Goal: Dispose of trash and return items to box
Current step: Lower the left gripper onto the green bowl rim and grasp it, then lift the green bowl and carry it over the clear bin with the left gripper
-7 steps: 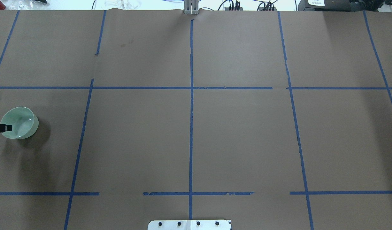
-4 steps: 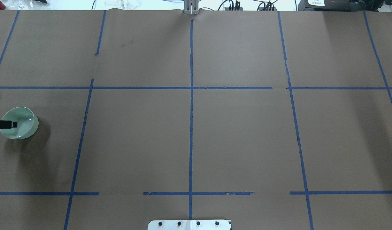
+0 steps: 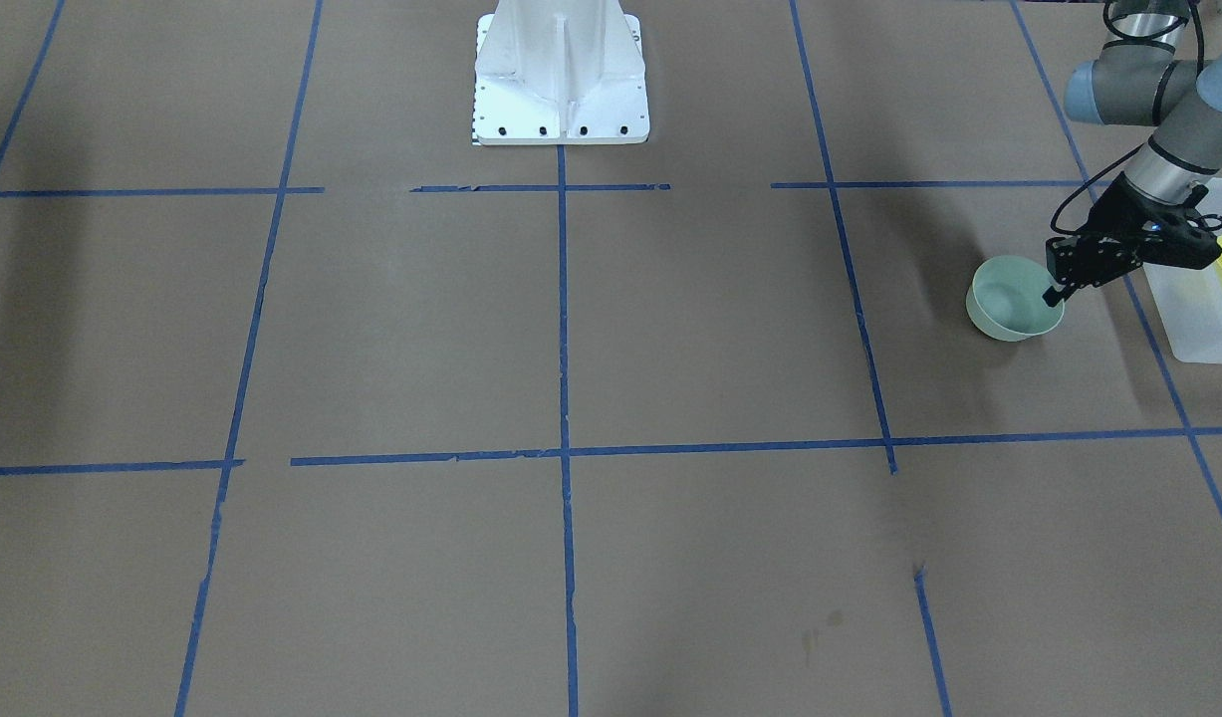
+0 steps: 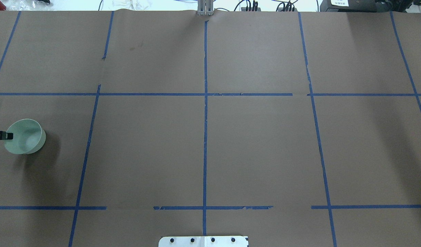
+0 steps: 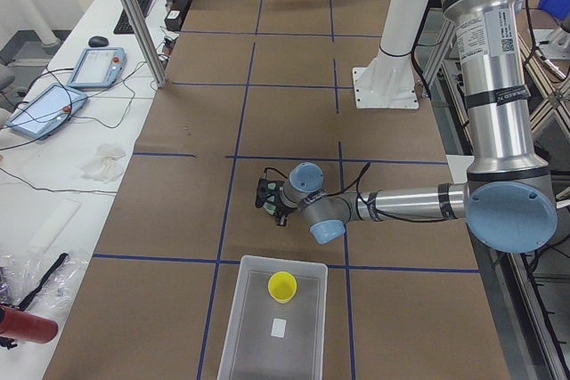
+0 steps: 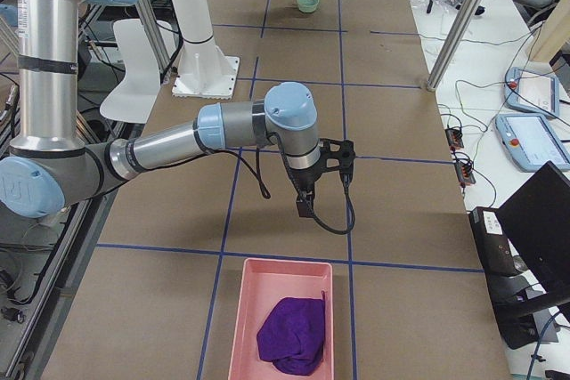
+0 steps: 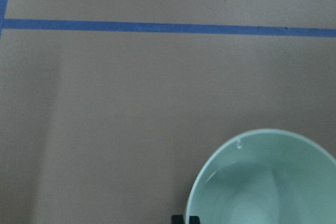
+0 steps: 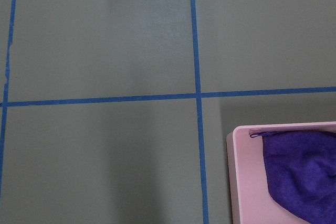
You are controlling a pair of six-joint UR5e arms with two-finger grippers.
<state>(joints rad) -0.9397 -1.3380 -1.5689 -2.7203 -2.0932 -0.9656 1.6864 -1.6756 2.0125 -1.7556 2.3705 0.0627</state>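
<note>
The pale green bowl (image 4: 26,139) sits near the table's left edge, tilted, with its rim pinched by my left gripper (image 4: 9,136). The front-facing view shows the same grip: the left gripper (image 3: 1051,295) is shut on the rim of the bowl (image 3: 1009,307) on the side facing the box. The bowl fills the lower right of the left wrist view (image 7: 262,182). The yellow cup (image 5: 282,287) stands inside the translucent box (image 5: 258,344), just beyond the bowl. My right gripper (image 6: 303,206) hangs over the table near the pink tray; it is open.
A pink tray (image 6: 240,327) holding a purple cloth (image 6: 289,335) stands at the table's right end. The white robot base (image 3: 561,80) is at the middle of the near edge. Blue tape lines grid the brown table.
The left gripper's finger pulled back from over the bowl's middle to its rim. The bowl shifted slightly and now sits tilted.
</note>
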